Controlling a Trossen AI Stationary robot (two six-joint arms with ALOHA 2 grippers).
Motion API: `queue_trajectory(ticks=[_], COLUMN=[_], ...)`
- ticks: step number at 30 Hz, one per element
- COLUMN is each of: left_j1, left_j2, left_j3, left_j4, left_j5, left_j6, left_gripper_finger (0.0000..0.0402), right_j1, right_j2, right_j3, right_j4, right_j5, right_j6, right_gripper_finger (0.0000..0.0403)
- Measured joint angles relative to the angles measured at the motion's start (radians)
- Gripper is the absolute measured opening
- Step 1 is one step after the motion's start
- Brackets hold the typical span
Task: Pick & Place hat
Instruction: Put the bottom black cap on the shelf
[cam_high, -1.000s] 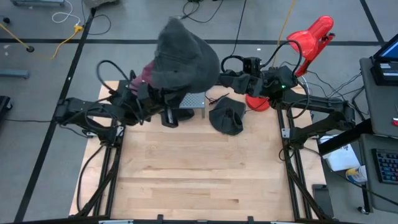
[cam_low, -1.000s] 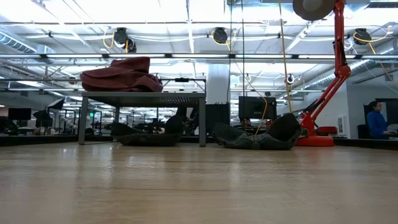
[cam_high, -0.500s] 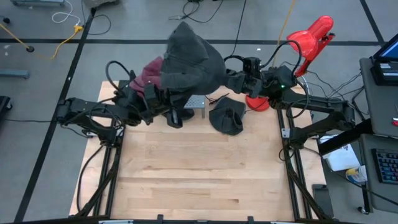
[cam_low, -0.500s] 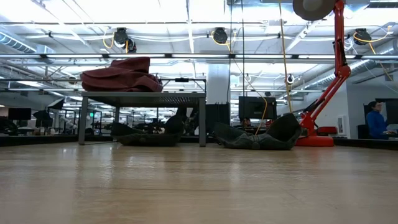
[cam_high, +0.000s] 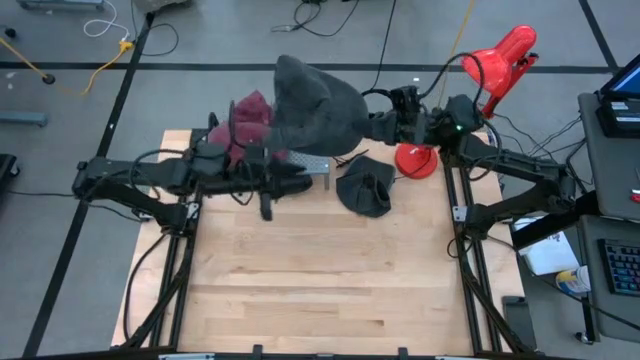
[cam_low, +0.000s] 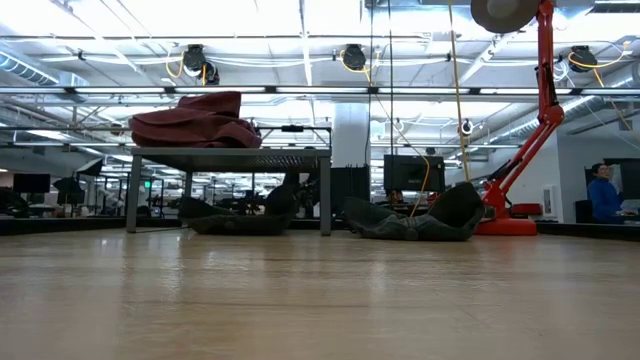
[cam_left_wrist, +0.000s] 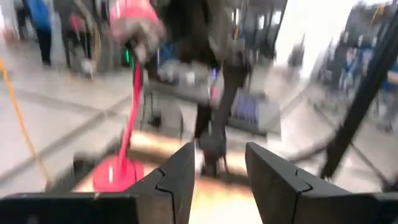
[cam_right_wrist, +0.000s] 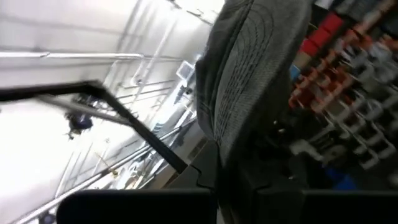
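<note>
A large grey knit hat (cam_high: 310, 100) hangs high over the table's far side, lifted clear, with my right gripper (cam_high: 372, 125) shut on its right edge. It fills the right wrist view as the grey knit hat (cam_right_wrist: 249, 87). A maroon hat (cam_high: 250, 118) rests on top of a small metal stand (cam_high: 316, 165), also seen as the maroon hat (cam_low: 195, 122). A dark grey hat (cam_high: 365, 190) lies on the table right of the stand. My left gripper (cam_high: 295, 183) is raised in front of the stand, open (cam_left_wrist: 217, 168) and apart from the hats. My right gripper pinches the grey hat's right-hand edge (cam_right_wrist: 231, 140) between its two fingers, coming at it about level from the table's right side. The hat spreads away from the fingers toward the left, clear of the stand and the table.
A red desk lamp (cam_high: 500, 60) stands at the far right, its base (cam_high: 415, 160) beside the right arm. Another dark hat (cam_low: 235, 222) lies under the stand. The near half of the wooden table (cam_high: 320, 290) holds no objects. A person (cam_low: 603, 195) sits far behind.
The grey hat has shifted toward the table's right and no longer drapes over my left arm; it now hangs from my right gripper alone. My left arm has dropped down toward the table in front of the stand.
</note>
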Motion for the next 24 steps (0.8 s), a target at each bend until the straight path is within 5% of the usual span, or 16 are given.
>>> queue_trajectory(ticks=[8, 24], left_j1=[-0.109, -0.241], left_j2=[-0.124, -0.251], left_j3=[0.000, 0.000], left_j4=[-0.300, -0.336], left_j5=[0.005, 0.115], left_j6=[-0.054, -0.112], left_gripper_finger=[0.0120, 0.0103], right_j1=[-0.155, -0.355], right_j2=[0.014, 0.229], right_j3=[0.000, -0.001], right_j4=[-0.227, -0.309], right_j5=[-0.125, -0.342], right_j6=[0.142, 0.233], right_gripper_finger=[0.0004, 0.0004])
